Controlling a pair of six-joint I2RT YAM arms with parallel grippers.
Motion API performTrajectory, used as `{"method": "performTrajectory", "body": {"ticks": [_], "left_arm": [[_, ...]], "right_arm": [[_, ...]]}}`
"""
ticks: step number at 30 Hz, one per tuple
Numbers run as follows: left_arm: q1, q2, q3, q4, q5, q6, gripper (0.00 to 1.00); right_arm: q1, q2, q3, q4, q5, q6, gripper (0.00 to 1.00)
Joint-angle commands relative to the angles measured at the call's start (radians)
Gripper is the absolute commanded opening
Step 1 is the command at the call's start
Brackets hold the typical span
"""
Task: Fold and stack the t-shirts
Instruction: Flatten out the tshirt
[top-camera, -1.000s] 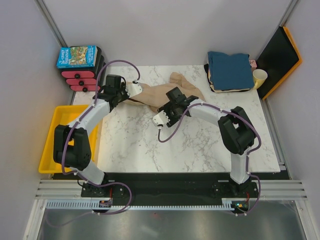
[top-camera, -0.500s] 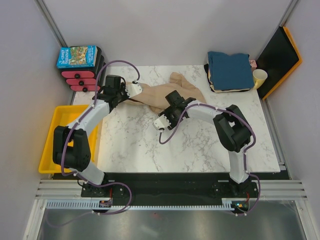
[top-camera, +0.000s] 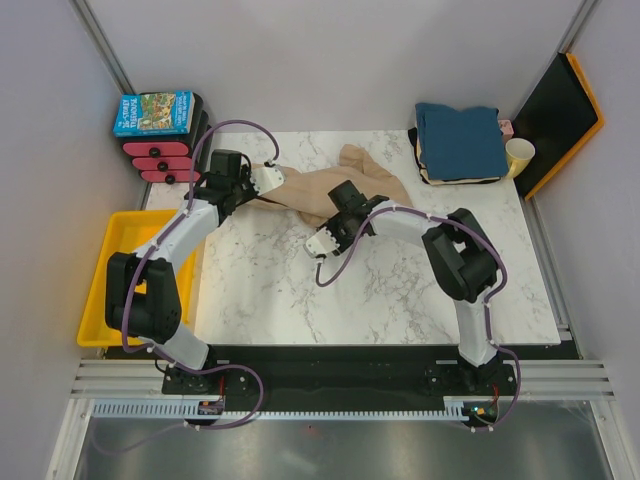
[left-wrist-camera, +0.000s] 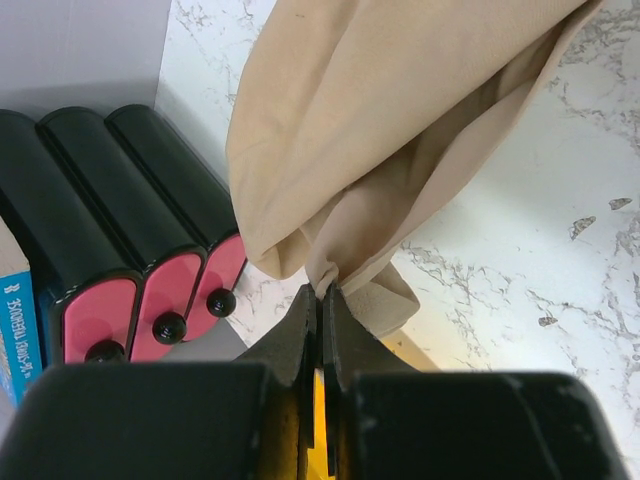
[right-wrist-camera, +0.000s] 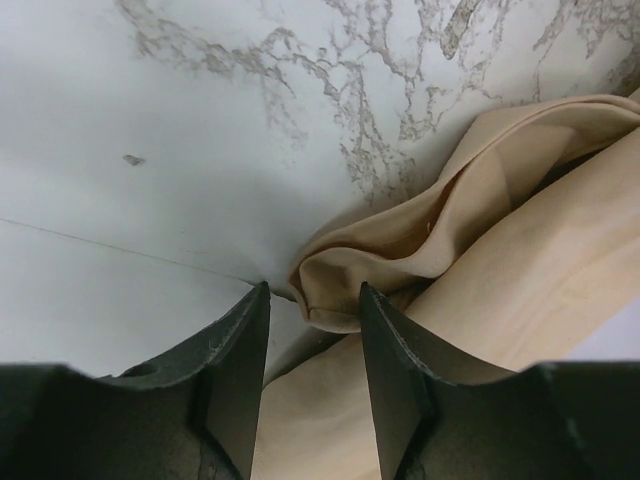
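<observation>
The tan t-shirt (top-camera: 306, 190) lies bunched at the far middle of the marble desk (top-camera: 400, 290). The left hand (left-wrist-camera: 320, 292) is clenched on a pinch of its left end. The right hand (right-wrist-camera: 313, 300) stands parted, with a fold of the shirt's edge between its fingers. A teal t-shirt (top-camera: 460, 140) lies folded at the far right corner.

T-shirts: 1 tan shirt (top-camera: 330, 190), + 1 pile (top-camera: 440, 178) w/ 1 teal-blue shirt (top-camera: 460, 140) on top. The shirts under it show only as thin edges, so can't count them.
Robot arms: 2, left arm (top-camera: 185, 230) & right arm (top-camera: 420, 225).
Hands: 2, left hand (left-wrist-camera: 322, 300) & right hand (right-wrist-camera: 312, 300).
1 worktop (top-camera: 400, 290).
1 yellow tray (top-camera: 100, 290).
1 blue box (top-camera: 153, 112).
3 black tubes (left-wrist-camera: 150, 300) w/ pink ends.
1 yellow cup (top-camera: 519, 155).
1 black board (top-camera: 560, 115) w/ orange rim.
</observation>
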Motion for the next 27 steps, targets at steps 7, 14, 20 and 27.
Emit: {"method": "performTrajectory", "body": {"ticks": [7, 14, 20, 27], "left_arm": [[0.003, -0.054, -0.01, 0.027, 0.008, -0.048, 0.02], [0.003, -0.062, -0.018, 0.023, 0.006, -0.049, 0.02], [0.003, -0.06, -0.018, 0.024, 0.002, -0.045, 0.02], [0.006, -0.07, 0.022, 0.056, -0.023, -0.028, 0.02]], "right_arm": [[-0.004, 0.075, 0.039, 0.051, 0.051, 0.004, 0.38], [-0.004, 0.073, 0.042, 0.052, 0.065, 0.013, 0.0], [-0.004, 0.021, 0.035, 0.051, 0.106, 0.028, 0.0], [-0.022, -0.08, 0.152, 0.083, 0.272, 0.15, 0.0]]}}
